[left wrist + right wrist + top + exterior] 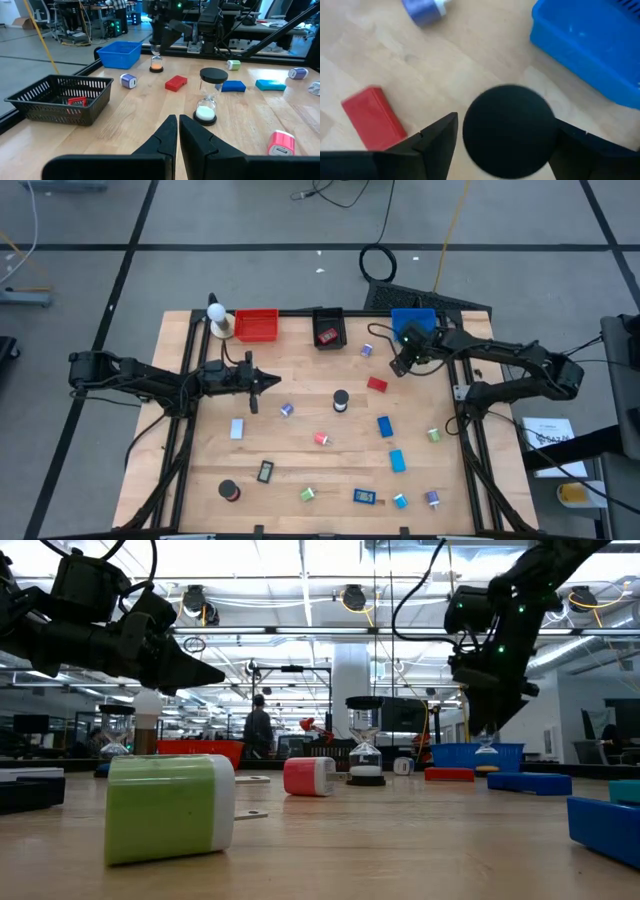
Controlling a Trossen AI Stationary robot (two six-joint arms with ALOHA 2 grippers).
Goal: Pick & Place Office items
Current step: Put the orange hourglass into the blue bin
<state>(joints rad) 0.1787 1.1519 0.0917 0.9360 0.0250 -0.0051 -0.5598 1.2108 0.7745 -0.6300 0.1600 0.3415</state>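
Note:
My right gripper [400, 365] hangs open at the back right, just in front of the blue bin [413, 323], pointing steeply down. Under it an hourglass with orange sand [156, 62] stands upright on its base on the table. Its black round top [509, 131] sits between my two fingers. A red block [370, 117] and a purple plug adapter lie close by. My left gripper [272, 383] is shut on nothing, held level above the table's left middle. My right gripper comes at the hourglass from above, slanting, with one finger on each side of its black top. A narrow gap shows beside one finger [442, 137]. Whether the other finger [570, 145] touches the top, I cannot tell.
A second hourglass with white sand [340, 400] stands mid-table. A black bin [328, 327] with a red piece inside, a red bin [256, 325] and a white ball on a tan base [217, 315] line the far edge. Several small blocks and plug adapters are scattered over the near half.

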